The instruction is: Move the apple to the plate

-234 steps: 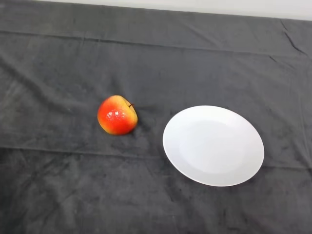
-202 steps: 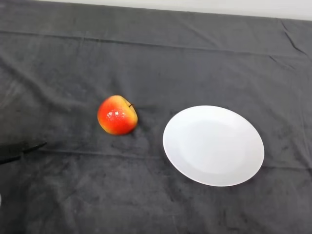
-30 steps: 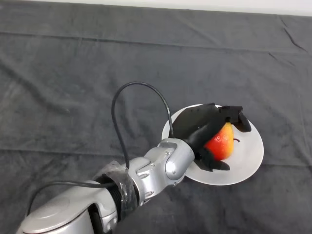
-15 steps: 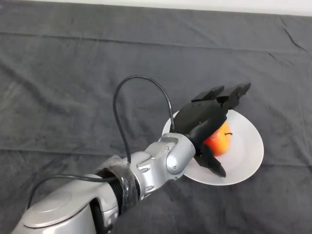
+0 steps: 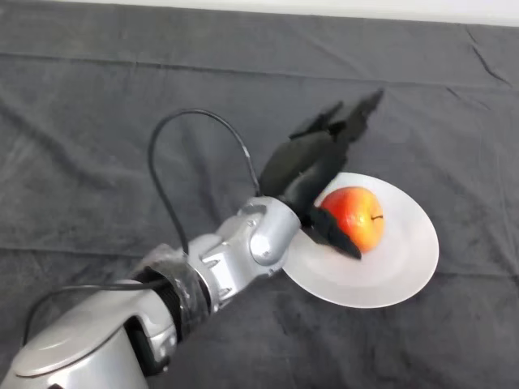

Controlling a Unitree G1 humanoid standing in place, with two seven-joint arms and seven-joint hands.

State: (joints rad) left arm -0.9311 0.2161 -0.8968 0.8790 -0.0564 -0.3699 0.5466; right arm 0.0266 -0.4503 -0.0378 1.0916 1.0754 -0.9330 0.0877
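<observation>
A red and yellow apple [image 5: 354, 216] rests on the white plate [image 5: 405, 267] at the right of the table, stem pointing right. My left hand [image 5: 304, 166] is open and empty, its fingers straight and pointing up and right. It hovers over the plate's left edge, just left of the apple, with the thumb [image 5: 332, 235] reaching down in front of the apple's left side. The hand hides the plate's left rim.
A dark grey cloth [image 5: 105, 138] covers the whole table. My silver-grey arm [image 5: 219, 267] crosses from the lower left toward the plate.
The hand carried the apple from the cloth's middle onto the plate, then opened and let it go. In the last half second it has lifted and drawn back to the left.
</observation>
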